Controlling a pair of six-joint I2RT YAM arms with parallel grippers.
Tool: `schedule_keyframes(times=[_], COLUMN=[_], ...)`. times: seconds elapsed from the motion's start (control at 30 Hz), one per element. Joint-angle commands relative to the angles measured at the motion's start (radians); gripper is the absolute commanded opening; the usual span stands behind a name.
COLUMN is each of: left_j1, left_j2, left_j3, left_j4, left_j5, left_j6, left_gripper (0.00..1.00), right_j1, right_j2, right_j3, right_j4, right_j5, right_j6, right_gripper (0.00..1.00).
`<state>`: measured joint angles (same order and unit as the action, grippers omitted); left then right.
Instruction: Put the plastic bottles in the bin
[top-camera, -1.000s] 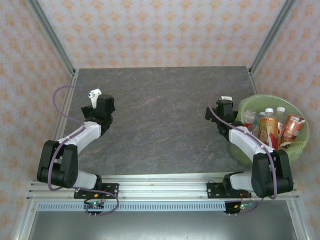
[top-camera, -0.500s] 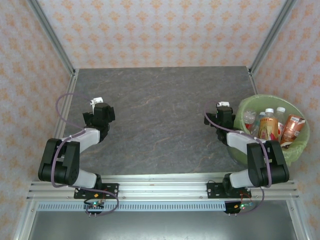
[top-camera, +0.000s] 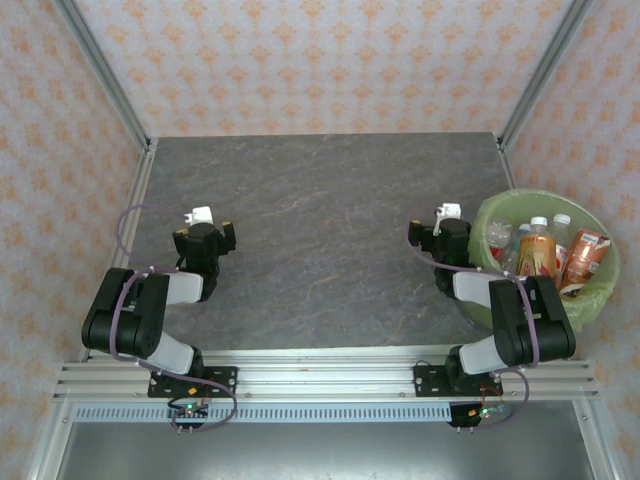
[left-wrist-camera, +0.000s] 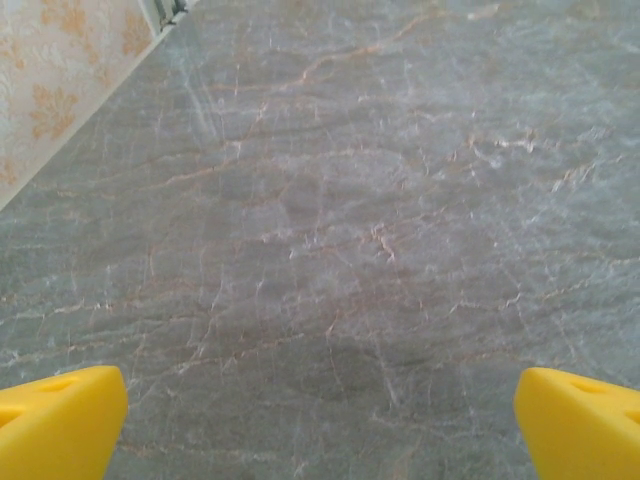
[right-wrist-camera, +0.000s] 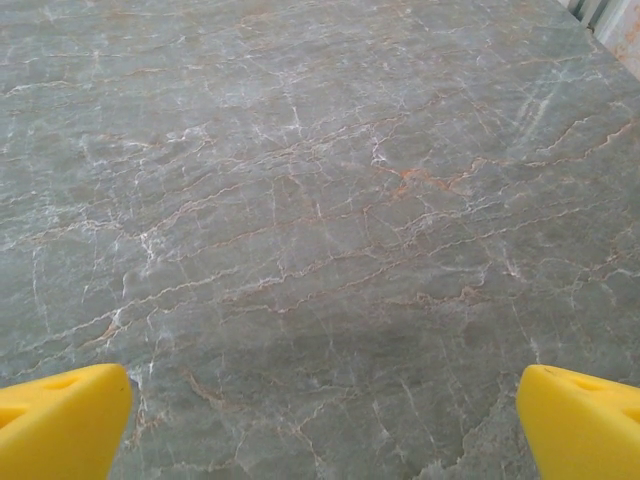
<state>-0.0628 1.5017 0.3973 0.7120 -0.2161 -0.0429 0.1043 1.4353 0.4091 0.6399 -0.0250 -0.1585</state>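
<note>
**A:** Layout, left to right?

**B:** The left tool (top-camera: 203, 232) hangs low over the desk (top-camera: 320, 190), its arm folded close to its base. Its yellow fingertips (left-wrist-camera: 60, 420) sit at opposite corners of its wrist view, spread wide apart. Between them is veined grey stone. It holds nothing and touches nothing.

**A:** And further right?

**B:** The right tool (top-camera: 450, 232) hangs just beside the bin's left rim, arm folded the same way. Its fingertips (right-wrist-camera: 580, 420) are also fully apart, over bare stone, gripping nothing.

**A:** Where are the plastic bottles?

**B:** The plastic bottles (top-camera: 537, 255) are inside the bin (top-camera: 592, 290), at the desk's right edge. They stand and lean together against the green liner, white caps up. I can't count any lying underneath.

**A:** Why would the arms sit like that?

**B:** I'd judge the job is done or nearly so. The bottles I can see are all binned, and two empty, wide-open tools held near their bases look like a rest pose.
</note>
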Motion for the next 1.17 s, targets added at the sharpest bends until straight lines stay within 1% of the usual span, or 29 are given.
schedule_keyframes(times=[0.0,0.1,0.13,0.2,0.23,0.27,0.3,0.33,0.37,0.4,0.43,0.47,0.53,0.6,0.87,0.97,1.13], left_j1=[0.0,0.0,0.001,0.0,0.001,0.001,0.0,0.0,0.0,0.0,0.0,0.0,0.0,0.0,0.0,0.0,0.0], left_j2=[-0.01,-0.005,-0.008,-0.006,-0.008,-0.006,-0.007,-0.006,-0.008,-0.008,-0.008,-0.008,-0.008,-0.008,-0.008,-0.005,-0.006], left_j3=[0.014,0.01,0.011,0.01,0.011,0.009,0.011,0.011,0.011,0.011,0.011,0.011,0.012,0.011,0.011,0.021,0.018], left_j4=[0.048,0.068,0.059,0.064,0.06,0.066,0.061,0.064,0.061,0.063,0.062,0.063,0.063,0.063,0.061,0.047,0.05], left_j5=[-0.014,-0.016,-0.015,-0.015,-0.015,-0.014,-0.014,-0.013,-0.014,-0.015,-0.014,-0.014,-0.013,-0.014,-0.013,0.026,0.026], left_j6=[0.017,0.021,0.021,0.021,0.02,0.02,0.02,0.02,0.021,0.02,0.02,0.021,0.02,0.02,0.02,0.035,0.036], left_gripper=[1.0,1.0,1.0,1.0,1.0,1.0,1.0,1.0,1.0,1.0,1.0,1.0,1.0,1.0,1.0,1.0,1.0], right_j1=[-0.009,-0.027,-0.045,-0.052,-0.054,-0.055,-0.057,-0.058,-0.074,-0.095,-0.104,-0.104,-0.104,-0.104,-0.104,-0.104,-0.104], right_j2=[-0.023,-0.017,0.009,0.121,0.105,0.056,0.061,0.106,0.106,0.087,0.09,0.104,0.088,0.097,0.09,0.091,0.091], right_j3=[-0.038,-0.07,-0.095,-0.128,-0.117,-0.082,-0.059,-0.04,-0.014,0.011,0.011,-0.003,0.008,0.001,0.004,0.003,0.004], right_j4=[0.13,0.192,0.25,0.454,0.413,0.271,0.231,0.263,0.218,0.132,0.136,0.188,0.138,0.166,0.153,0.153,0.153], right_j5=[-0.01,-0.015,-0.04,-0.047,-0.051,-0.053,-0.053,-0.029,-0.014,-0.022,-0.03,-0.031,-0.032,-0.031,-0.032,-0.031,-0.032], right_j6=[-0.001,0.019,0.029,0.036,0.037,0.034,0.035,0.049,0.079,0.102,0.112,0.112,0.11,0.112,0.111,0.111,0.109], right_gripper=[0.99,0.99,0.99,0.99,0.99,0.99,0.99,0.99,0.99,0.99,0.99,0.99,0.99,0.99,0.99,0.99,0.99])
